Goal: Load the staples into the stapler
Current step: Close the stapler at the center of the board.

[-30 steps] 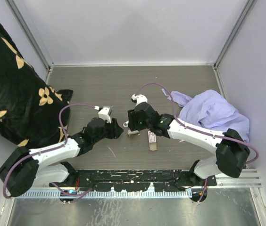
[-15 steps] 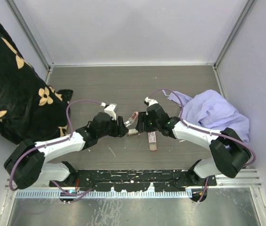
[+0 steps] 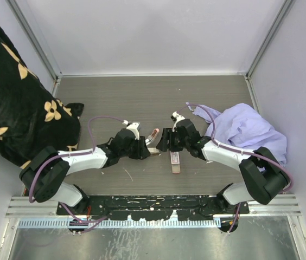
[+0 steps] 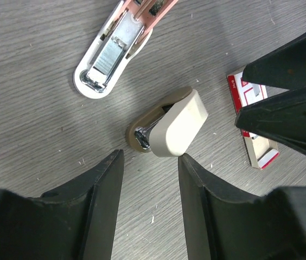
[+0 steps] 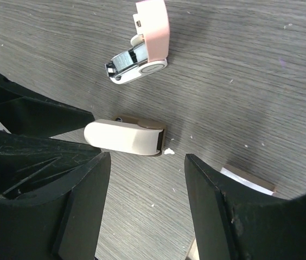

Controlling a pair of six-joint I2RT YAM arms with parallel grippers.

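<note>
A pink-and-white stapler [image 4: 115, 49] lies swung open on the table, its metal channel showing; it is also in the right wrist view [image 5: 142, 46] and the top view [image 3: 153, 135]. A small beige stapler [image 4: 169, 124] lies closed just in front of it [image 5: 126, 136]. The red-and-white staples box [image 4: 253, 122] with its tan tray lies to the right [image 3: 174, 161], partly hidden by the right fingers. My left gripper [image 4: 150, 179] is open and empty, its tips just short of the beige stapler. My right gripper [image 5: 147, 162] is open and empty, facing it from the other side.
A crumpled lilac cloth [image 3: 245, 130] lies at the right of the table. A black blanket with tan flowers [image 3: 17, 97] covers the left side. Small white crumbs dot the wood-grain table [image 3: 142, 97].
My left gripper has reached right toward the staplers. My right gripper has drawn back to the right, uncovering the pink stapler. The two grippers now face each other closely.
</note>
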